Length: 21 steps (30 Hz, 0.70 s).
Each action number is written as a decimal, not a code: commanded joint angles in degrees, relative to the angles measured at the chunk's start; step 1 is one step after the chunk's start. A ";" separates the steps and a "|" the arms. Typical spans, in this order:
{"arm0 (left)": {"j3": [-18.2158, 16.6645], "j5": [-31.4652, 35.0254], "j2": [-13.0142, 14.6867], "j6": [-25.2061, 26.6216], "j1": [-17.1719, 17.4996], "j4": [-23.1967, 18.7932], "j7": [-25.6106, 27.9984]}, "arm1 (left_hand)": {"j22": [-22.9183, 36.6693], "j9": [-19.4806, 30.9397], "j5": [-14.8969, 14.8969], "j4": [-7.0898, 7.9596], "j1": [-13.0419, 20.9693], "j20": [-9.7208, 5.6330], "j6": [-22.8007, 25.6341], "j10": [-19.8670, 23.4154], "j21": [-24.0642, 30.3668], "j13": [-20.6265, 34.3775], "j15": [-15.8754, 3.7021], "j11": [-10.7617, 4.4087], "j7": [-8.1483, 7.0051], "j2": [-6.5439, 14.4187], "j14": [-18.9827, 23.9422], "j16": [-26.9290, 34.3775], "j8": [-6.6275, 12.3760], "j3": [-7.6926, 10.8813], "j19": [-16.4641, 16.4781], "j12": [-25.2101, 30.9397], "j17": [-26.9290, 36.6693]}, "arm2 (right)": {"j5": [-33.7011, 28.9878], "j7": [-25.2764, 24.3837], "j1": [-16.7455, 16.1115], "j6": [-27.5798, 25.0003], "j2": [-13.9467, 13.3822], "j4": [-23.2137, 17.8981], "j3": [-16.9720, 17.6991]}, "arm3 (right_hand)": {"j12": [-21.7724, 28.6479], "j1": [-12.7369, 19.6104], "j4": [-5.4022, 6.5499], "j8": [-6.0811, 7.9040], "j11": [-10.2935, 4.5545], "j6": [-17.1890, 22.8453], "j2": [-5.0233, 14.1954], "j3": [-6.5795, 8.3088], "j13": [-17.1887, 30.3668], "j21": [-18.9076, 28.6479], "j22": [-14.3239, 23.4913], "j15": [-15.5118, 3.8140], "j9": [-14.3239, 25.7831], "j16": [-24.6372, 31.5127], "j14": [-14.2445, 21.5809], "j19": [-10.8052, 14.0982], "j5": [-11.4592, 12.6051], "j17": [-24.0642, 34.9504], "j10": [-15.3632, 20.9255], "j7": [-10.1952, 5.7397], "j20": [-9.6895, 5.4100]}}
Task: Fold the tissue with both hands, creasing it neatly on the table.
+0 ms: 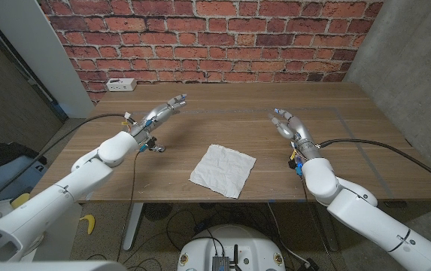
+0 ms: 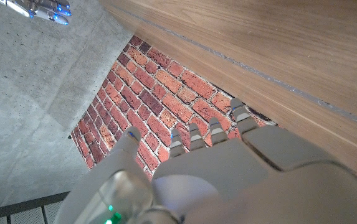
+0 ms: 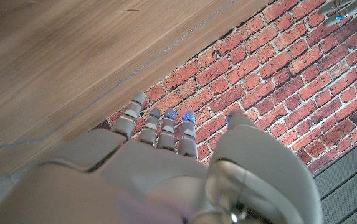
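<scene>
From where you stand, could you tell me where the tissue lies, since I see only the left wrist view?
Observer: The tissue lies spread on the table near the front edge, between the two arms, with one corner towards the robot.
Operator: Thank you. Is either hand touching it?
Observer: No. The left hand is raised to the tissue's far left, holding nothing.
Operator: And the right hand?
Observer: The right hand is raised to the tissue's far right, fingers apart, also holding nothing.
Operator: Is anything else on the table?
Observer: A white power strip lies at the far left corner, by the brick wall.
</scene>
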 commanded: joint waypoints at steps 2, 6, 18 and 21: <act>-0.51 5.15 3.30 2.75 2.51 -5.59 1.89 | 0.30 0.07 -0.07 -0.13 0.65 0.28 0.41 0.20 -0.20 0.29 -0.17 -0.05 -0.38 0.32 0.31 -0.18 -0.26 0.25 0.49 -0.10 0.19 | -5.62 0.24 -0.23 -10.45 -2.63 -6.28 -2.26 | 0.27 0.77 -0.15 -0.02 -0.29 0.75 0.10 0.62 0.12 0.09 0.12 -0.28 0.28 0.22 0.56 0.71 -0.18 0.24 0.65 -0.02 -0.01; -0.90 7.00 4.42 4.20 3.60 -7.79 2.90 | 0.30 0.08 -0.09 -0.17 0.73 0.29 0.40 0.20 -0.27 0.30 -0.10 0.13 -0.28 0.42 0.37 -0.20 -0.38 0.34 0.50 -0.20 0.20 | -6.92 0.49 -0.40 -12.72 -3.27 -7.73 -2.95 | 0.25 0.88 -0.24 -0.03 -0.54 0.91 0.09 0.90 0.12 0.10 0.12 -0.37 0.29 0.21 0.69 0.87 -0.24 0.26 0.78 -0.06 -0.06; -2.37 11.64 7.52 7.43 6.72 -13.56 5.05 | 0.33 0.11 -0.20 -0.33 1.00 0.26 0.70 0.35 -0.51 0.33 -0.43 -0.21 -0.38 0.68 0.30 -0.33 -0.59 0.66 0.58 -0.48 0.22 | -14.48 1.11 0.91 -24.20 -4.80 -13.16 -8.25 | 0.21 1.25 -0.32 -0.10 -1.24 1.24 0.62 1.96 0.15 0.15 0.11 -1.49 0.32 0.34 1.22 1.40 -0.25 0.39 1.22 -0.51 -0.46; -2.72 12.71 8.27 8.45 7.44 -15.03 5.34 | 0.34 0.12 -0.23 -0.38 1.09 0.27 0.83 0.44 -0.57 0.34 -0.48 -0.25 -0.43 0.75 0.33 -0.34 -0.62 0.75 0.65 -0.54 0.22 | -16.00 1.50 1.14 -26.55 -5.31 -14.40 -9.33 | 0.18 1.32 -0.32 -0.11 -1.37 1.33 0.70 2.22 0.15 0.18 0.11 -1.72 0.33 0.38 1.36 1.57 -0.24 0.42 1.27 -0.56 -0.70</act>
